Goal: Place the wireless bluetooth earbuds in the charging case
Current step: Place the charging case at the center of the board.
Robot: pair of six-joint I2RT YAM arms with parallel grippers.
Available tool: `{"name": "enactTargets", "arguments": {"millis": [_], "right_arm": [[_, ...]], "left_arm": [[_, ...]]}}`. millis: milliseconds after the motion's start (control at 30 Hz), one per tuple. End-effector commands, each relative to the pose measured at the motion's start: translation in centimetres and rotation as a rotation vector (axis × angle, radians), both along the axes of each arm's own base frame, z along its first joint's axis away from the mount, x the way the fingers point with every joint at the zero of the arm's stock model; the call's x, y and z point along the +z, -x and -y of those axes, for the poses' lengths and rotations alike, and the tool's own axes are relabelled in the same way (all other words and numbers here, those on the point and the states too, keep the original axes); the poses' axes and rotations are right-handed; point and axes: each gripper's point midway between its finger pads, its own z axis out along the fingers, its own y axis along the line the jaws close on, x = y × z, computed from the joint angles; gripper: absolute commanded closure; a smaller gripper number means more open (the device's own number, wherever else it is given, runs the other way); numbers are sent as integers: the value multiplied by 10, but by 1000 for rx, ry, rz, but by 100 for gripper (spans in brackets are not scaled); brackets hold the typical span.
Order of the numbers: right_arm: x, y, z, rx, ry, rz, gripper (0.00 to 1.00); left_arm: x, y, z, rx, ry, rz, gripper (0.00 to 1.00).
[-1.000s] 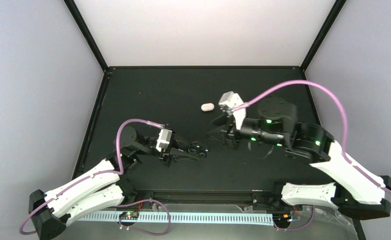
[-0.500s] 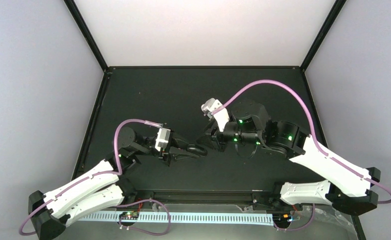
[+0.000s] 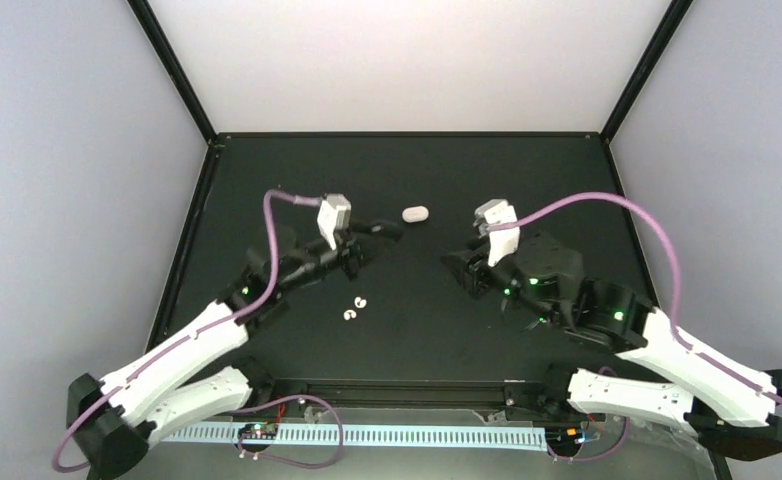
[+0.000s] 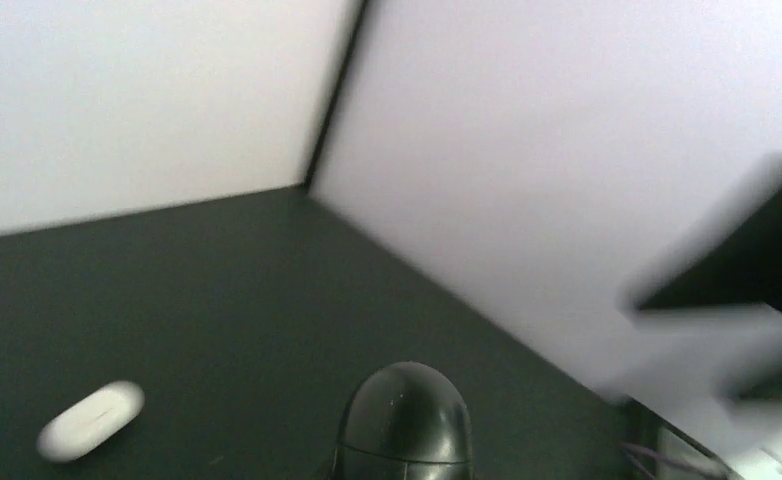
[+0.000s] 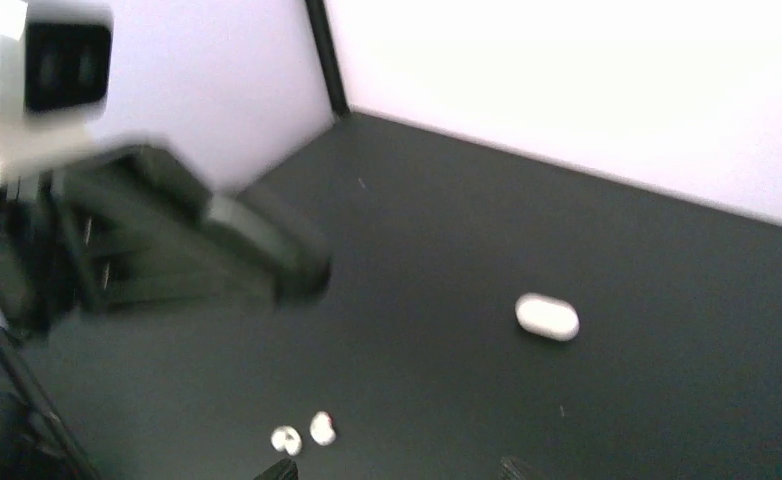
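The two white earbuds (image 3: 360,300) are seen side by side on the black table (image 3: 297,180), out of the closed white case (image 3: 415,214) lying farther back; the left gripper (image 3: 391,229) is pressed shut near the case, and the right gripper (image 3: 454,268) is spread open, with nothing held
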Motion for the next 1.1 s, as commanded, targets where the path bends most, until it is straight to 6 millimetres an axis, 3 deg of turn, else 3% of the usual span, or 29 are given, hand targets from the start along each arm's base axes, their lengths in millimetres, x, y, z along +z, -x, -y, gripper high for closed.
{"name": "enactTargets", "arguments": {"millis": [0, 133, 233, 333, 500, 767, 1067], "right_arm": [[-61, -14, 7, -128, 30, -83, 49], [-101, -13, 13, -155, 38, -125, 48], [-120, -11, 21, -172, 58, -147, 48], [-127, -8, 24, -168, 52, -150, 48], [-131, -3, 23, -134, 37, -147, 47], [-125, -2, 29, -141, 59, -138, 47], [-113, -5, 28, -144, 83, -121, 47]], "left_arm": [[-57, -86, -38, 308, -61, -372, 98], [-110, -138, -67, 399, -78, -575, 98], [-144, -173, -89, 454, -100, -689, 98], [-166, -208, -110, 492, -100, -766, 99], [-219, -255, -139, 533, -105, -894, 98], [-242, -286, -153, 533, -95, -938, 98], [-273, -284, -160, 553, -177, -1016, 97]]}}
